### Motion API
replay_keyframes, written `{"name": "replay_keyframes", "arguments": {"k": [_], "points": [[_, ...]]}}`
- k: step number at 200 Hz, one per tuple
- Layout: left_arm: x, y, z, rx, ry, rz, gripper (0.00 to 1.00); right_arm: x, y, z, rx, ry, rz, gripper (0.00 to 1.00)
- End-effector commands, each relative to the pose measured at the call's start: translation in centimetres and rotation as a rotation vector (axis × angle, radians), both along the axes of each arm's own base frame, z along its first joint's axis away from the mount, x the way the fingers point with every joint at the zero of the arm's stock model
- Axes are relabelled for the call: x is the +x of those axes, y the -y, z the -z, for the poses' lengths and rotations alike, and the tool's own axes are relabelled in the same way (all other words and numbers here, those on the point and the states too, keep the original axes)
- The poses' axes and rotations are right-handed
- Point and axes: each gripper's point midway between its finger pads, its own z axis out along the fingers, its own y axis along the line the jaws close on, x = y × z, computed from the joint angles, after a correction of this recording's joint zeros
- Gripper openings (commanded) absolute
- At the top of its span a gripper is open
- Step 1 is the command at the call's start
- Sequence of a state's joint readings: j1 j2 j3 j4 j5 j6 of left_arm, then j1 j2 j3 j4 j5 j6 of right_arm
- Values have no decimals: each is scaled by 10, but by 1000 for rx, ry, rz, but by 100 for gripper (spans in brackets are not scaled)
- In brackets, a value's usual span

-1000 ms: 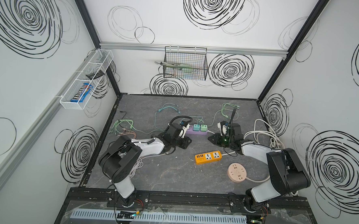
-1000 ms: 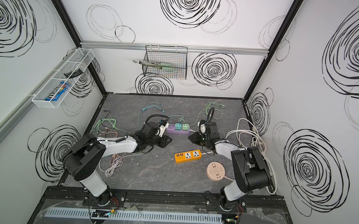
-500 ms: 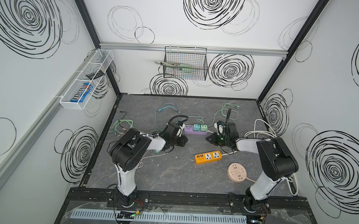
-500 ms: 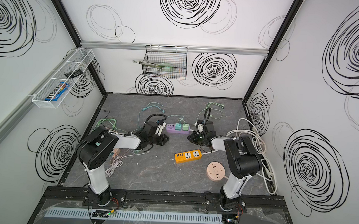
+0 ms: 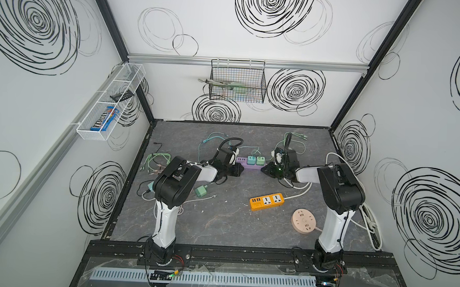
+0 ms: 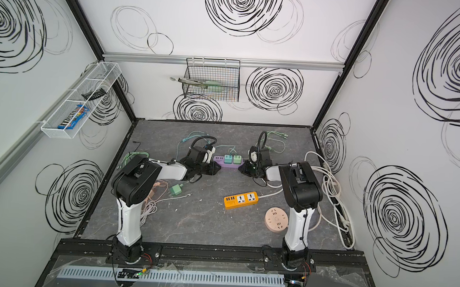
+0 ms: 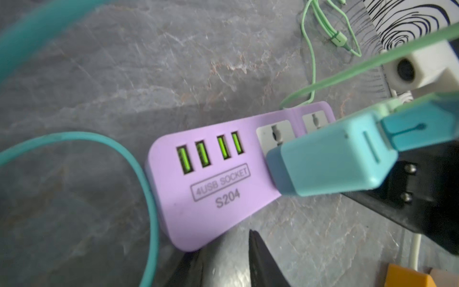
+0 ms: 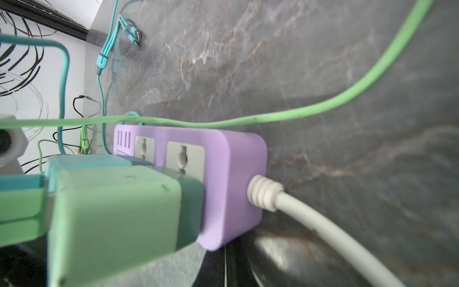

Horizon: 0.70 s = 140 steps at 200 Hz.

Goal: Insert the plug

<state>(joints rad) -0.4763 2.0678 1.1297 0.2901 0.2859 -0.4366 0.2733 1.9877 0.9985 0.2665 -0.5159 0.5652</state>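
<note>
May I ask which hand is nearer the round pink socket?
Right. The right hand is at the purple power strip's right end, behind the round pink socket; the left hand is farther, at the strip's left end.

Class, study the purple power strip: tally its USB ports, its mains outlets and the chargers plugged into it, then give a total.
On the purple power strip:
USB ports: 4
Mains outlets: 2
Chargers plugged in: 2, the teal charger and the green charger
Total: 8
</note>
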Motion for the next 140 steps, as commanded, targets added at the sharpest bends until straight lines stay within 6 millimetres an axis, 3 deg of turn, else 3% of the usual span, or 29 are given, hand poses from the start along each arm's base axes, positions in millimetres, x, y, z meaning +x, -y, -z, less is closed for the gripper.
{"name": "replay_keyframes", "arguments": {"k": [1, 58, 120, 140], "points": [[25, -8, 2, 45, 20, -15, 34, 16, 2, 2, 1, -1, 23, 15], [56, -12, -1, 87, 32, -9, 35, 38, 1, 1, 5, 8, 42, 23], [25, -9, -22, 17, 45, 8, 43, 33, 23, -3, -40, 26, 85, 33], [18, -14, -32, 35, 52, -33, 51, 39, 29, -3, -43, 33, 82, 33]]}}
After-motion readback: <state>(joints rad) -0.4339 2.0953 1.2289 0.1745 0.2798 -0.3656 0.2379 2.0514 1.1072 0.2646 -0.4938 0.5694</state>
